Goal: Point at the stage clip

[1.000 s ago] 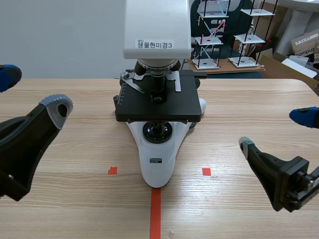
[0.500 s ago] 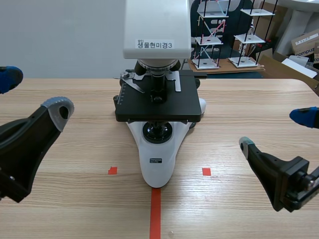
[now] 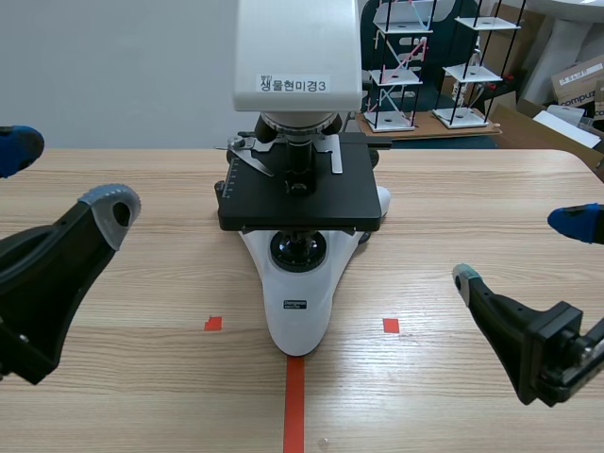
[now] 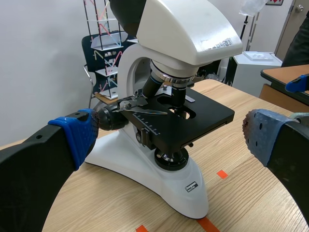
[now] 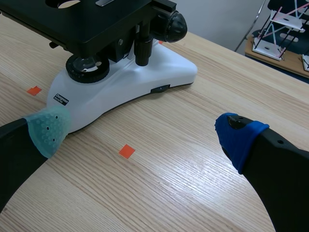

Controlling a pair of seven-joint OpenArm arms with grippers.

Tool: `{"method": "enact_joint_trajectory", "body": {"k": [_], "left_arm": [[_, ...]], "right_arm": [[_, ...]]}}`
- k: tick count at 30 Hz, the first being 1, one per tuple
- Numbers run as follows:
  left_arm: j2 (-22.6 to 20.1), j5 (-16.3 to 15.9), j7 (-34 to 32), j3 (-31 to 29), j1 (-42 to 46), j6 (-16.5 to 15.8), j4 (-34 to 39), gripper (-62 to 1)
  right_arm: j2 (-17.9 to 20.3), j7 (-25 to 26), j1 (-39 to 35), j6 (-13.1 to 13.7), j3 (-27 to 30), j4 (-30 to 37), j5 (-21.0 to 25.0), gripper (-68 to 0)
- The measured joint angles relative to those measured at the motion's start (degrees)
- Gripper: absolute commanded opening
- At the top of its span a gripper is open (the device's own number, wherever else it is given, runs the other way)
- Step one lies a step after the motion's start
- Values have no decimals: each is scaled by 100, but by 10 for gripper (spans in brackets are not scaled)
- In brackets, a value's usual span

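scene view: almost nothing is seen changed; left tool (image 3: 64, 175) and right tool (image 3: 521, 248) are kept wide open, empty, with the stage clip (image 3: 253, 159) well ahead, so pointing is judged unstarted.

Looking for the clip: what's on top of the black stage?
A curved metal stage clip and a flat metal strip lie on the stage, either side of the objective hanging over its hole. The stage's rear is hidden behind it.
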Motion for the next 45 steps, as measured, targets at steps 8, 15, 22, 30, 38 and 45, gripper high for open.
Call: {"method": "enact_joint_trajectory", "body": {"k": [8,15,22,30,38,45], "left_arm": [[0,0,-2,0,0,0,0,14],[0,0,-2,0,0,0,0,14],[0,0,-2,0,0,0,0,14],[0,0,-24,0,0,-4,0,14],[0,0,-24,0,0,-2,0,5],[0,0,-13,0,0,214,0,-447]], "right_arm": [[0,0,0,0,0,0,2,-4],[0,0,0,0,0,0,2,-4],[0,0,0,0,0,0,2,-4],[0,0,0,0,0,0,2,-4],[0,2,0,0,0,0,2,-4],[0,2,0,2,0,0,2,-4]]}}
